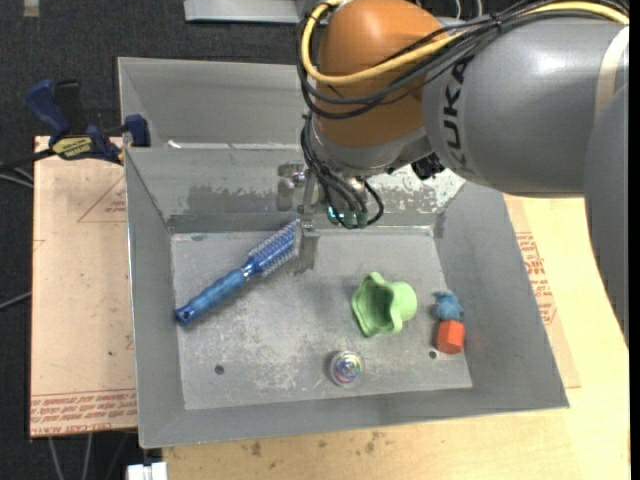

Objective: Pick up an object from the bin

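We saw the claw (304, 236) by the bin's (150, 268) back wall, touching or just beside the bristle end of the blue brush (240, 278). The handle ran away from the claw twd view-left & front. Couldn't tell if claw was spread or pinching. Risk we judged: w/ a grip at the very end, the long handle could swing & slip. Claw could also scrape the wall.
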Available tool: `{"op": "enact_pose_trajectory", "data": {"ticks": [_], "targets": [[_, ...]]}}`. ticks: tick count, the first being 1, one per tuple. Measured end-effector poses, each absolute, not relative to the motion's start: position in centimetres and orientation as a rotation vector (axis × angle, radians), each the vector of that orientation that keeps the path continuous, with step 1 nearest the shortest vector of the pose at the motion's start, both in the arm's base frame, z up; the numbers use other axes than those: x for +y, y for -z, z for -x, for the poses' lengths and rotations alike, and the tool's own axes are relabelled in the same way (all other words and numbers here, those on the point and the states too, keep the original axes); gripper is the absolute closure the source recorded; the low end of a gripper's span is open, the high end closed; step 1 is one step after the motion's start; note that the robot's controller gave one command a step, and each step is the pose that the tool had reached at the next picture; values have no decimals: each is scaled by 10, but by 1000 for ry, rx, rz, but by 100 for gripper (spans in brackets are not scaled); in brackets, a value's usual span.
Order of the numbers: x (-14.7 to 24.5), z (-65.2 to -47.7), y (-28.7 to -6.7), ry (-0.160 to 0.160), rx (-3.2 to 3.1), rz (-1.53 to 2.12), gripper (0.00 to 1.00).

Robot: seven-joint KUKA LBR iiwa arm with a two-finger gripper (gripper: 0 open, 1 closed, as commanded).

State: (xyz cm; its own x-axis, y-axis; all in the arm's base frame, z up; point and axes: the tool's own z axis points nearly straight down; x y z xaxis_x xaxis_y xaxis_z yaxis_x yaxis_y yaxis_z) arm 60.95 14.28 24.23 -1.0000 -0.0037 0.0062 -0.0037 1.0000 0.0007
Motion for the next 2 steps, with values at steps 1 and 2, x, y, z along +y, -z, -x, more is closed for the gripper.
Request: {"op": "enact_pose_trajectory", "data": {"ticks": [1,2], "targets": [[233,-625,-85,1,-3135,82,0],[163,-560,-73,-4,-3134,-107,0]]}}
